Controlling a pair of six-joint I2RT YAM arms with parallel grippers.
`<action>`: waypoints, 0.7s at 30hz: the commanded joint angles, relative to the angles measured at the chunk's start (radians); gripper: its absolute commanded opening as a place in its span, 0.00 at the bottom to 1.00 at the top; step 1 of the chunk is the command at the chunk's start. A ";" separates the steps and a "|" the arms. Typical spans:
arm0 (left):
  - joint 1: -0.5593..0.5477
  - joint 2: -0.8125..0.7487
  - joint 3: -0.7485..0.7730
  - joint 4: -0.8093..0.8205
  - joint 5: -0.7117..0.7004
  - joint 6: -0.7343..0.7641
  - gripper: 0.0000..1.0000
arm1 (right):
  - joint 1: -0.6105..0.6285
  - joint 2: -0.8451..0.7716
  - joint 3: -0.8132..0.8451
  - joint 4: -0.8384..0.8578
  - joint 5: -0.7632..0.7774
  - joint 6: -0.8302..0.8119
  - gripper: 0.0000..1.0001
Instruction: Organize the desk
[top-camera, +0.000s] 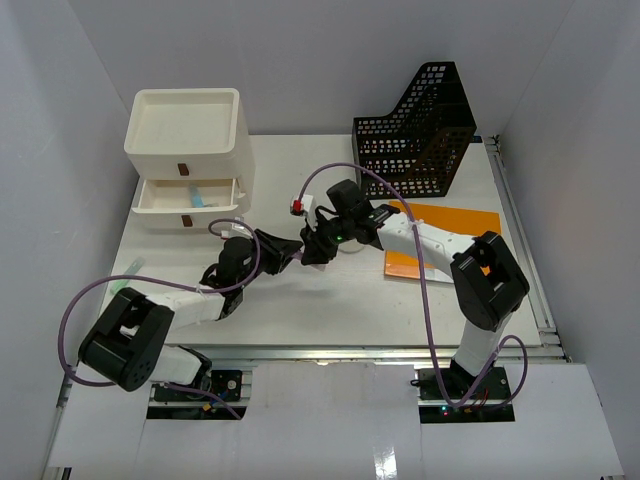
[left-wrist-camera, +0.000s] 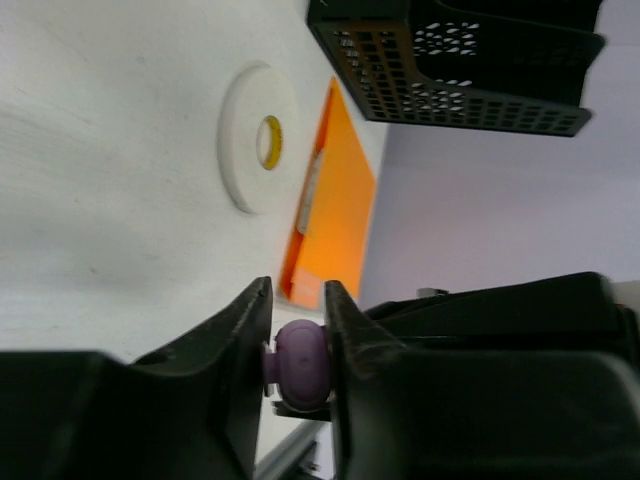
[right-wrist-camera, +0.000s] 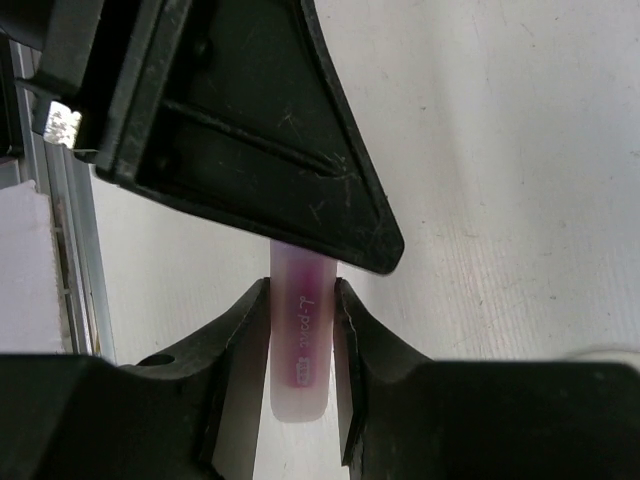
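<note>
The white desk (top-camera: 330, 310) carries both arms, which meet at its middle. My left gripper (top-camera: 285, 252) is shut on the rounded purple end of a pen (left-wrist-camera: 300, 362), seen between its jaws in the left wrist view (left-wrist-camera: 297, 300). My right gripper (top-camera: 312, 248) is shut on the same pen's translucent purple capped end (right-wrist-camera: 300, 340), seen in the right wrist view (right-wrist-camera: 300, 300). A left finger (right-wrist-camera: 250, 130) lies just above that end. The pen is held above the desk surface and is partly hidden by the grippers in the top view.
A white drawer box (top-camera: 190, 150) stands back left, its middle drawer (top-camera: 190, 195) open. A black mesh file holder (top-camera: 420, 125) stands at the back. An orange folder (top-camera: 455, 225) and a white tape roll (left-wrist-camera: 258, 138) lie right of the grippers. A metal rail (top-camera: 350, 350) runs along the near edge.
</note>
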 joint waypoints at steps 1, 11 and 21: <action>-0.011 -0.014 0.055 -0.044 -0.034 0.047 0.29 | 0.001 -0.033 -0.010 0.057 -0.029 0.056 0.37; 0.005 -0.195 0.123 -0.307 -0.158 0.175 0.15 | -0.115 -0.162 -0.076 0.023 -0.152 -0.037 0.98; 0.483 -0.247 0.389 -0.685 0.013 0.417 0.12 | -0.515 -0.509 -0.376 0.067 -0.511 -0.098 0.90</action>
